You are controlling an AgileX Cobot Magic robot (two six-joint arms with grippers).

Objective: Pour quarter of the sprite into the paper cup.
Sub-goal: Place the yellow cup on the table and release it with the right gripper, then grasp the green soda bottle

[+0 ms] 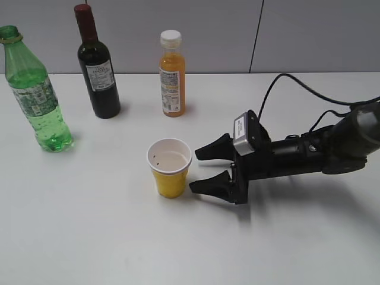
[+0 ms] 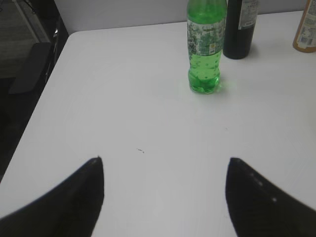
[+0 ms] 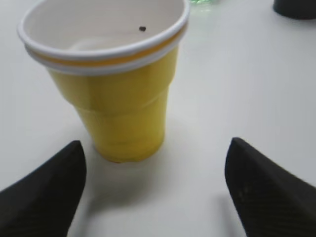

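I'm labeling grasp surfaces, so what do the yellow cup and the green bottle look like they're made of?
The paper cup looks like matte paper: yellow wall, rolled white rim, dull white inside with a dark speck. The sprite bottle looks like glossy translucent green plastic: light passes through, bubbles show in the liquid, and a printed label band wraps its middle. Whether that band is paper or film is unclear.

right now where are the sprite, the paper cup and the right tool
sprite [image 1: 35, 95], exterior view, on its label band
paper cup [image 1: 170, 181], exterior view, on its yellow wall
right tool [image 1: 209, 170], exterior view, midway between its open fingertips
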